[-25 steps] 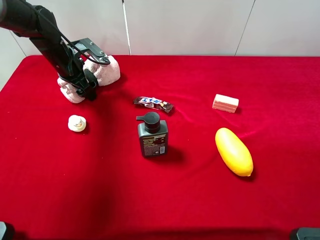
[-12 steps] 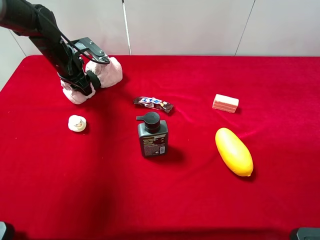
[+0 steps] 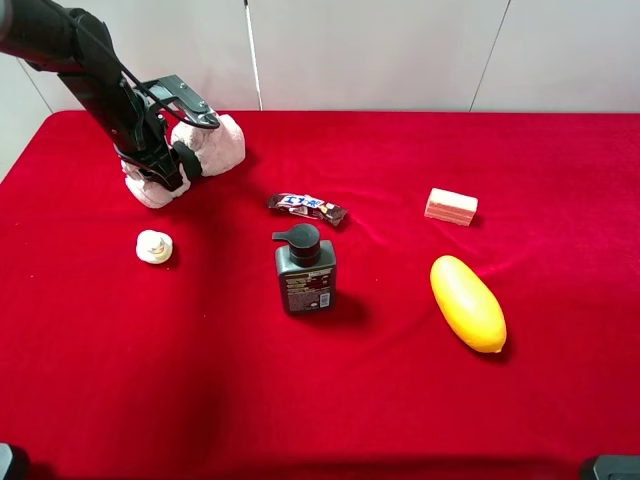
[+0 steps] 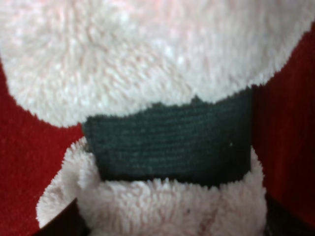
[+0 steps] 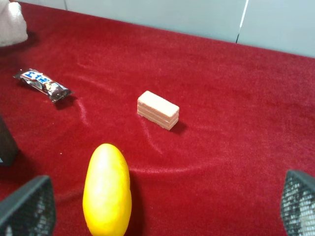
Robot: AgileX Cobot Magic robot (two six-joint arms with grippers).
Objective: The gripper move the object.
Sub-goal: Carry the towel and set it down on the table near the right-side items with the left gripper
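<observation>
The pale pink fluffy towel [image 3: 218,143] with a black band lies at the table's far left back. My left gripper [image 3: 168,165] is shut on its middle, and the dark arm covers part of it. In the left wrist view the towel [image 4: 157,59] fills the frame, its black band [image 4: 170,145] runs across, and the gripper [image 4: 172,223] has dark fingertips [image 4: 64,223] on either side of the lower roll. My right gripper [image 5: 165,206] is open and empty, high over the cloth near the yellow fruit, far from the towel.
A small white round cap [image 3: 153,246] lies in front of the towel. A candy bar [image 3: 307,208], a black pump bottle [image 3: 304,270], a pink soap bar [image 3: 451,206] and a yellow fruit [image 3: 467,302] lie on the red cloth [image 3: 400,400]. A white wall stands behind.
The left gripper closed and the towel shifted slightly to the right between one second and half a second ago. Since then nothing has visibly moved.
</observation>
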